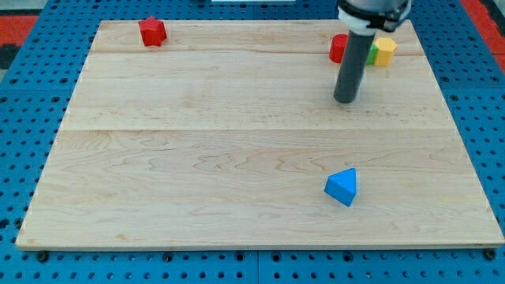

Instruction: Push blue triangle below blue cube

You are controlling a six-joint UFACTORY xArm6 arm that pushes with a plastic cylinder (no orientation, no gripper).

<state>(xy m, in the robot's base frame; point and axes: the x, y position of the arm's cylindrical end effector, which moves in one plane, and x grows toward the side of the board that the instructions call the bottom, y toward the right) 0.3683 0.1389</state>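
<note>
The blue triangle (pixel 342 187) lies on the wooden board (pixel 197 158) toward the view's lower right. My tip (pixel 345 100) rests on the board well above the triangle, toward the view's top, apart from it. Only a sliver of the blue cube shows in the camera view, behind the rod. Just behind the rod at the view's top right sit a red block (pixel 338 48), a green block (pixel 372 55) mostly hidden by the rod, and a yellow block (pixel 385 50).
A red block (pixel 152 31) sits near the board's top left corner. The board lies on a blue perforated table (pixel 24 158). The arm's body (pixel 372 11) hangs over the board's top right edge.
</note>
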